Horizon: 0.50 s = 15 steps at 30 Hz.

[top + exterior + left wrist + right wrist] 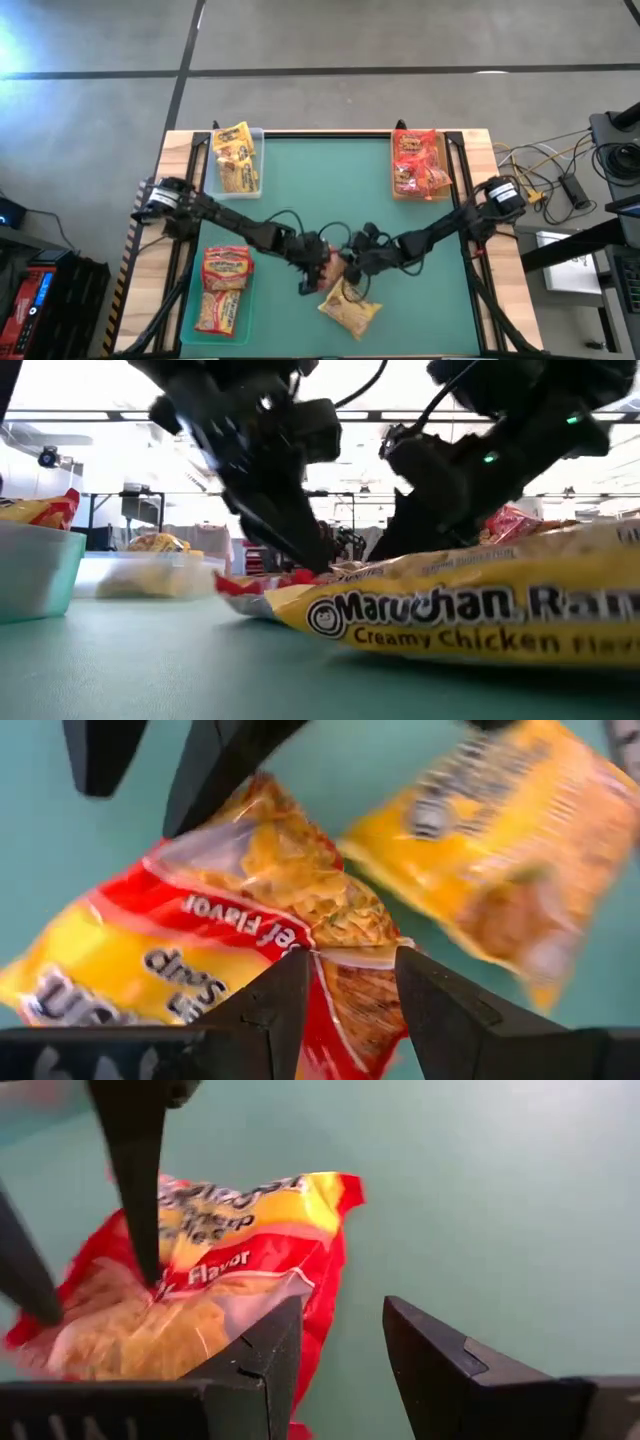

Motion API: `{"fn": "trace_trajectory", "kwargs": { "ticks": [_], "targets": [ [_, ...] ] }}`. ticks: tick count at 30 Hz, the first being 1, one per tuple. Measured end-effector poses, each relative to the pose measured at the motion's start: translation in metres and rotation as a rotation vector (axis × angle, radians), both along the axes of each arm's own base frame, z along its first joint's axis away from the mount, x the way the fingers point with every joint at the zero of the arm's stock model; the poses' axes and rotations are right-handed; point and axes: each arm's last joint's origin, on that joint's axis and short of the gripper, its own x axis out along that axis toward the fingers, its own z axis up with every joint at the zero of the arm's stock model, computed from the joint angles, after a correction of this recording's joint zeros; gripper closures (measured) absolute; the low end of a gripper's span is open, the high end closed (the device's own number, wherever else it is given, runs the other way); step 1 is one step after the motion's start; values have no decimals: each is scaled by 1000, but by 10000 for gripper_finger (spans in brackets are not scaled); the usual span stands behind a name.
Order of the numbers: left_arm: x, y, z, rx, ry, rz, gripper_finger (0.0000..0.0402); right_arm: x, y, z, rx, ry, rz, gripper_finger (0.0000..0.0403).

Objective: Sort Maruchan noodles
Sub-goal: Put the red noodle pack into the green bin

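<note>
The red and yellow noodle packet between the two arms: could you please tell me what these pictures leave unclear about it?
- Red and yellow packet: high view, mostly covered by the left end effector and right end effector meeting over it.
- Whether either end effector grips it: wrist views show fingers around its edges, contact unclear.
- Flavor name: left wrist view, cut off by a finger.
- Low view: the yellow packet in front hides most of it.

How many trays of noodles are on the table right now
3: clear tray far left, tan tray far right, green tray near left. None seems hidden.
</note>
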Motion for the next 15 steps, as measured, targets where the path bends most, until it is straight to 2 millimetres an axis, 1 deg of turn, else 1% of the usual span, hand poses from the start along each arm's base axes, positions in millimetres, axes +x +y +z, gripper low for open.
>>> {"fn": "trace_trajectory", "kwargs": {
  "ticks": [4,9,12,15],
  "targets": [
    [7,28,1,91,-38,61,264,3,-18,8,-44,3,-19,266],
    [11,59,1,176,-49,150,264,5,-33,17,-92,-1,-33,266],
    [10,69,-1,206,-47,212,264,3,-34,26,-95,-19,-28,266],
    [13,68,2,249,-104,270,264,-2,-31,28,-95,3,-20,266]
  ]
}}
